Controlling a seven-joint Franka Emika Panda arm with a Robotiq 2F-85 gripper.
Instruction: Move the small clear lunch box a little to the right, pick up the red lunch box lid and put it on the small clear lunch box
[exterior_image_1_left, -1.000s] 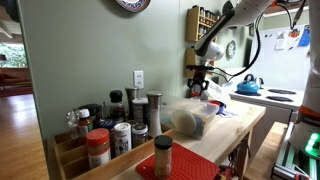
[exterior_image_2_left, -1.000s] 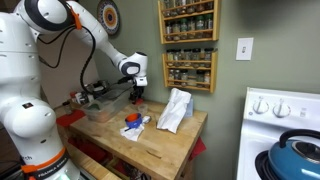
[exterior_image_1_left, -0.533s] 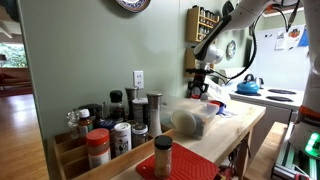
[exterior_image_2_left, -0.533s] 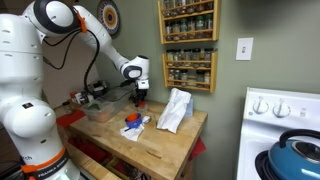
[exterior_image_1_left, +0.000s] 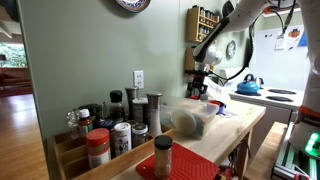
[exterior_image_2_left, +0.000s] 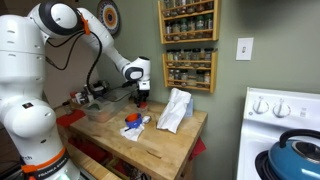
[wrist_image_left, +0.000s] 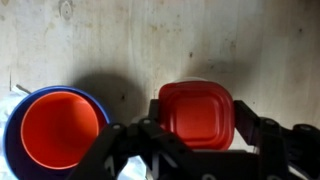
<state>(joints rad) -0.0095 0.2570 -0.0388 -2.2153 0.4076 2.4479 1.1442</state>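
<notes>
My gripper (wrist_image_left: 196, 118) is shut on the red lunch box lid (wrist_image_left: 195, 103), one finger against each side, and holds it above the wooden counter (wrist_image_left: 150, 45). In both exterior views the gripper (exterior_image_2_left: 140, 97) (exterior_image_1_left: 200, 88) hangs over the back of the counter, near the wall. A clear lunch box (exterior_image_2_left: 100, 108) stands right under the lid. I cannot tell its size. Its rim shows from under the lid in the wrist view.
An orange bowl inside a blue one (wrist_image_left: 55, 130) sits on the counter beside the lid. A white bag (exterior_image_2_left: 175, 110) lies on the counter's right part. Spice jars (exterior_image_1_left: 115, 130) crowd one end. A stove with a blue kettle (exterior_image_2_left: 295, 160) stands beyond the counter edge.
The gripper has drifted slightly to the right in an exterior view, with the lid still in it. The objects on the counter have not moved.
</notes>
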